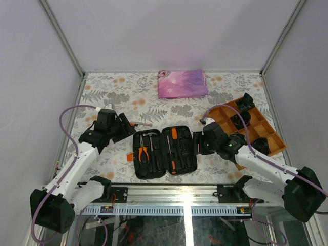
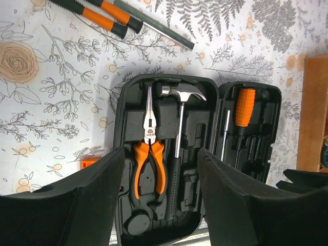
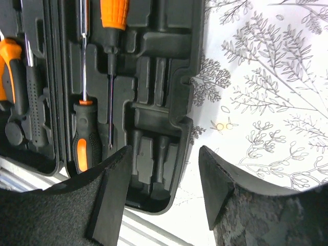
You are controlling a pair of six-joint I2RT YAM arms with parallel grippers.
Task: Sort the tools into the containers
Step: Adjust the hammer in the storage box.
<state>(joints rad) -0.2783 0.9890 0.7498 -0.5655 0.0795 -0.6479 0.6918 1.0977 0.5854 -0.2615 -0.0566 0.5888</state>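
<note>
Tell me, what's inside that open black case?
Orange-handled pliers and a hammer in its left half, screwdrivers in the right, several empty moulded slots. Anything beneath the tools is covered.

Folded pink-purple cloth (image 1: 182, 83) was seen flat on the floral table cover (image 1: 113, 95), well beyond left gripper (image 1: 124, 126) and right gripper (image 1: 198, 143). Orange compartment tray (image 1: 270, 132) was noted near right gripper, on its wrist side, well apart from left gripper. Black coiled bundles (image 1: 240, 121) were seen in several compartments.
</note>
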